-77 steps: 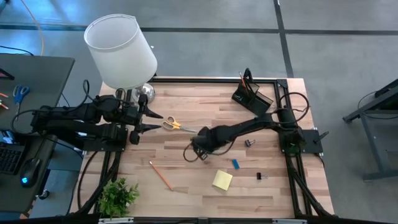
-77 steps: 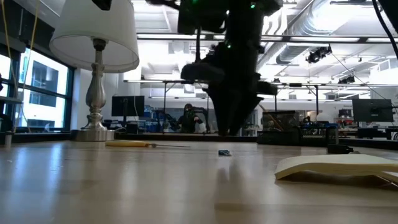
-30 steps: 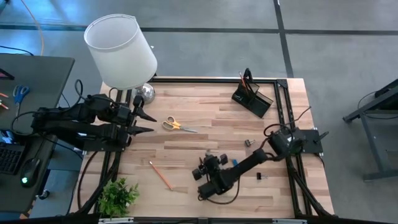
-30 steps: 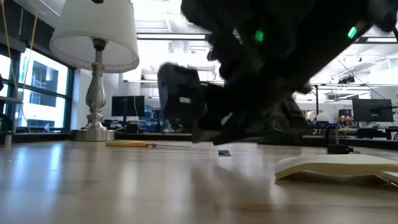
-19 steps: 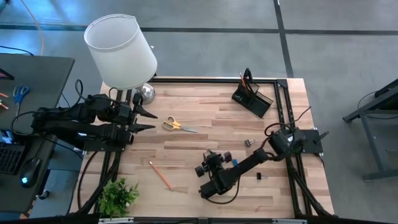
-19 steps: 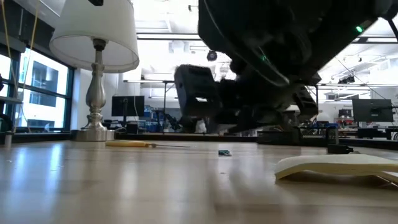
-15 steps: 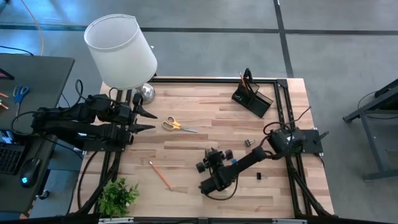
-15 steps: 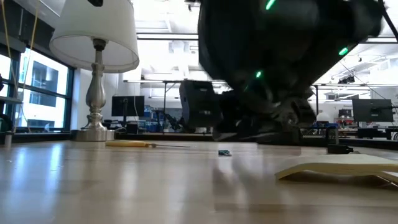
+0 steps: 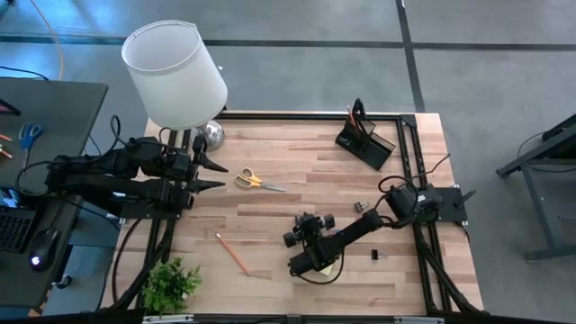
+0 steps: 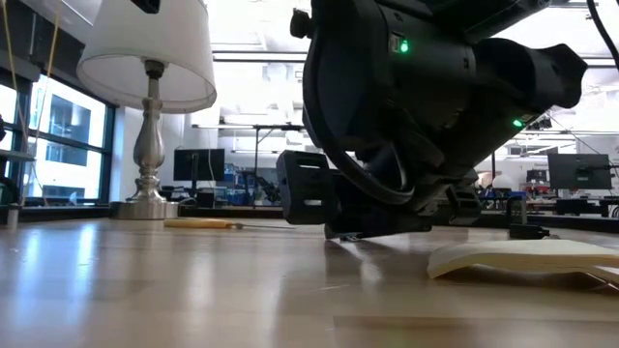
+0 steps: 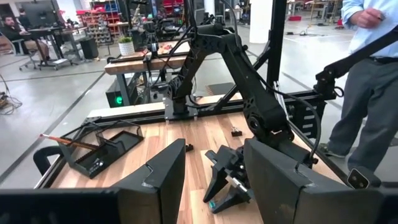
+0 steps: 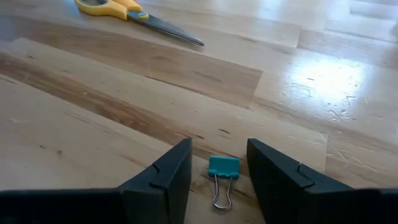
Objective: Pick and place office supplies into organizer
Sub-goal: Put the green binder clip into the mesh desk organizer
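Black organizer point(image 9: 364, 140) holding upright pens; right hand point(image 12: 217, 180) open, empty, astride a teal clip point(image 12: 222, 168).

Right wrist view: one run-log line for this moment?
right end effector: open, straddling teal binder clip on table | left end effector: open, idle | organizer: far

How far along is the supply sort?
Early. The organizer already holds a pencil or two. In hand: the right gripper is open, low over a blue clip between its fingers. The left gripper waits at the table's left. Left: yellow scissors, orange pencil, sticky pad, black clip.
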`<act>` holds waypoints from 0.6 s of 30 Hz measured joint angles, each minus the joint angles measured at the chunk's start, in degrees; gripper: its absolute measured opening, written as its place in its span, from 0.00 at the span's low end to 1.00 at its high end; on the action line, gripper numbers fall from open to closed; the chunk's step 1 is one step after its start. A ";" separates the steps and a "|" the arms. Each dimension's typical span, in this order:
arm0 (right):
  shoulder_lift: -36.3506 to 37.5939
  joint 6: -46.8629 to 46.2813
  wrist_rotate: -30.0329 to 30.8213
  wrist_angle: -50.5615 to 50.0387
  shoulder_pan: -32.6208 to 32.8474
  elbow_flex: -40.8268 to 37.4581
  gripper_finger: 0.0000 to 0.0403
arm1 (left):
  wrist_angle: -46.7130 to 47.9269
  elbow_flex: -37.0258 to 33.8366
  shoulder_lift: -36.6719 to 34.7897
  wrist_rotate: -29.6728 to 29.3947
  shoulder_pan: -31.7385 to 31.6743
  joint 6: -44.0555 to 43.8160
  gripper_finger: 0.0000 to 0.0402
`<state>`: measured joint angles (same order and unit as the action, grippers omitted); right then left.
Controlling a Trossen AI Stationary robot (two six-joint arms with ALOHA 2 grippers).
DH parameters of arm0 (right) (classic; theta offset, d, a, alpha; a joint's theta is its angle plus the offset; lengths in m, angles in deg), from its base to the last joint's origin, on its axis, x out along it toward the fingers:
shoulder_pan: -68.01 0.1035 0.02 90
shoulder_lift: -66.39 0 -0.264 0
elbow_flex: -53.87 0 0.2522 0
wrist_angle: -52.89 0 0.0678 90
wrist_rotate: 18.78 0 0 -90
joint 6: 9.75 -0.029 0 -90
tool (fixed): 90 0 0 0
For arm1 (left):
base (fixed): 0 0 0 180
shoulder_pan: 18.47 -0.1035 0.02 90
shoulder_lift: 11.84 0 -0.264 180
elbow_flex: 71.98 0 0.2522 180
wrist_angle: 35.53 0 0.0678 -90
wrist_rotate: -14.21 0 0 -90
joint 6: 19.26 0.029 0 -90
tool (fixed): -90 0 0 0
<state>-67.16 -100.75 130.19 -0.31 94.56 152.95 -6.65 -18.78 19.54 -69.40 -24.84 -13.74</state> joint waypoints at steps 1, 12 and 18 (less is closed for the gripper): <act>0.03 0.00 -0.17 -0.05 -0.09 0.00 0.37 | 0.00 0.00 0.00 0.00 0.00 0.00 0.38; 0.09 0.00 -0.98 -0.26 -0.29 0.00 0.18 | 0.00 0.00 0.01 0.00 0.01 -0.11 0.38; 0.11 -0.01 -1.11 -0.70 -0.29 0.21 0.11 | 0.00 0.00 0.00 0.00 0.00 -0.09 0.38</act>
<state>-67.05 -100.76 129.08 -1.01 94.27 153.17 -6.65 -18.78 19.54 -69.40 -24.84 -13.83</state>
